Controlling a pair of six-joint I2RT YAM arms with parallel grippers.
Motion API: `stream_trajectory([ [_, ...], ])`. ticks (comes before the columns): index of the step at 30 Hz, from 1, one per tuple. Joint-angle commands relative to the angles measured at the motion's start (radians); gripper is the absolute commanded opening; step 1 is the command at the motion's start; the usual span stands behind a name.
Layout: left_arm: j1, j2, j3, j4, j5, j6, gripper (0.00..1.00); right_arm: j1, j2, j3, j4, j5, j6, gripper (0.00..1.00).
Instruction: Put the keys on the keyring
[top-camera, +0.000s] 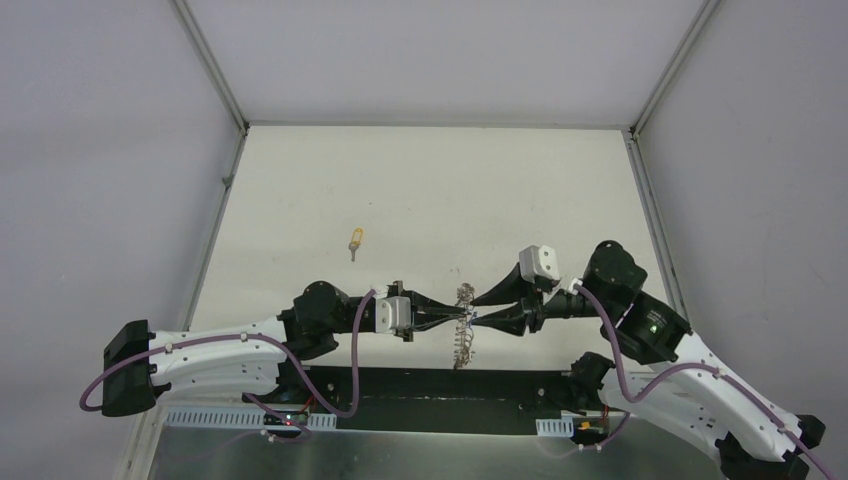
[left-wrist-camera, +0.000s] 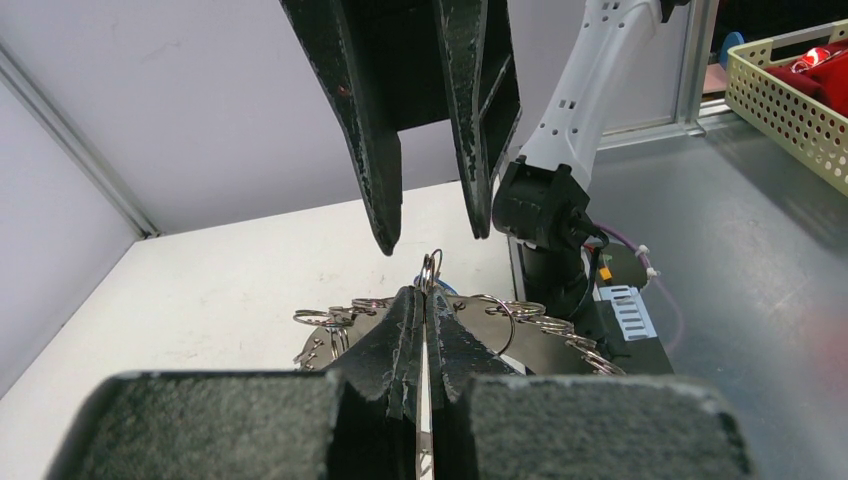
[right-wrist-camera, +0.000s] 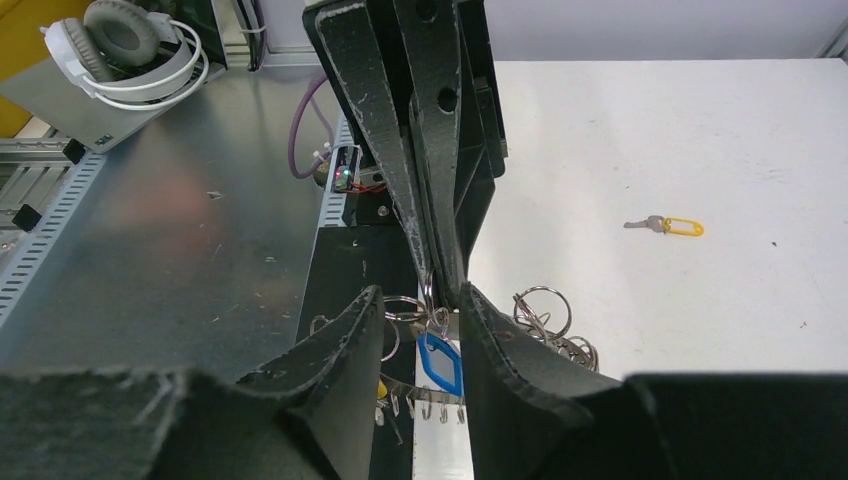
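Note:
The keyring (top-camera: 461, 340) is a stiff metal plate with small silver rings along its edge and hangs between the two grippers, above the table's near edge. My left gripper (left-wrist-camera: 425, 295) is shut on one ring of it (left-wrist-camera: 429, 270). My right gripper (right-wrist-camera: 422, 300) is open, its fingers on either side of that ring and of the left fingertips (right-wrist-camera: 432, 262). A blue-headed key (right-wrist-camera: 440, 362) hangs from a ring between the right fingers. A yellow-headed key (top-camera: 355, 240) lies alone on the white table, also in the right wrist view (right-wrist-camera: 668, 226). A bit of yellow (right-wrist-camera: 383, 388) shows low behind the right gripper's left finger. No red key shows.
A black strip (top-camera: 400, 385) and grey metal plate (right-wrist-camera: 150, 260) run along the table's near edge below the grippers. White headphones (right-wrist-camera: 125, 40) lie off to one side. A yellow basket (left-wrist-camera: 790, 90) with red things stands beyond the right arm's base (left-wrist-camera: 545, 215).

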Motion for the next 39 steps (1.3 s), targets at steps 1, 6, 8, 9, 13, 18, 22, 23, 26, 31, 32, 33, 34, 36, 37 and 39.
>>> stream_trajectory([
  [1, -0.009, -0.021, 0.007, 0.103, -0.015, -0.017, 0.0, 0.0, -0.003, -0.019, 0.05, 0.003, 0.011, 0.36],
  [6, -0.009, -0.019, 0.009, 0.105, -0.014, -0.017, 0.0, 0.0, 0.003, -0.041, 0.054, -0.006, 0.013, 0.32],
  [8, -0.008, -0.018, 0.01, 0.105, -0.014, -0.017, 0.0, 0.001, 0.002, -0.052, 0.062, -0.009, 0.016, 0.31],
  [9, -0.008, -0.019, 0.01, 0.104, -0.014, -0.017, 0.0, 0.0, 0.0, -0.056, 0.067, -0.008, 0.018, 0.3],
  [13, -0.008, -0.015, 0.01, 0.103, -0.011, -0.021, 0.0, 0.0, -0.003, -0.069, 0.09, -0.002, 0.022, 0.28],
  [18, -0.008, -0.005, 0.011, 0.109, -0.011, -0.022, 0.0, 0.002, 0.003, -0.087, 0.129, 0.016, 0.028, 0.22],
  [22, -0.008, 0.001, 0.011, 0.11, -0.009, -0.022, 0.0, 0.0, 0.008, -0.092, 0.143, 0.022, 0.026, 0.09],
  [23, -0.009, 0.0, 0.012, 0.108, -0.007, -0.023, 0.0, 0.001, 0.008, -0.091, 0.141, 0.021, 0.024, 0.05],
  [26, -0.009, -0.001, 0.013, 0.097, -0.006, -0.025, 0.0, 0.001, 0.007, -0.09, 0.13, 0.026, 0.017, 0.0],
  [31, -0.009, -0.017, 0.014, 0.056, -0.023, -0.023, 0.0, 0.001, 0.004, -0.074, 0.09, 0.029, 0.002, 0.0],
  [32, -0.009, -0.023, 0.015, 0.039, -0.029, -0.022, 0.0, 0.001, 0.007, -0.066, 0.07, 0.026, -0.005, 0.0],
  [33, -0.009, -0.034, 0.017, 0.02, -0.036, -0.02, 0.04, 0.001, 0.012, -0.056, 0.04, 0.021, -0.014, 0.0],
  [34, -0.009, -0.043, 0.021, -0.009, -0.043, -0.016, 0.11, 0.0, 0.018, -0.045, 0.013, 0.016, -0.022, 0.0],
  [36, -0.009, -0.062, 0.044, -0.103, -0.054, 0.0, 0.23, 0.0, 0.039, -0.018, -0.06, 0.012, -0.047, 0.0],
  [37, -0.01, -0.07, 0.063, -0.163, -0.053, 0.014, 0.26, 0.002, 0.053, -0.002, -0.1, 0.008, -0.064, 0.0],
  [39, -0.009, -0.077, 0.11, -0.294, -0.043, 0.043, 0.31, 0.0, 0.079, 0.029, -0.178, 0.008, -0.097, 0.0],
])
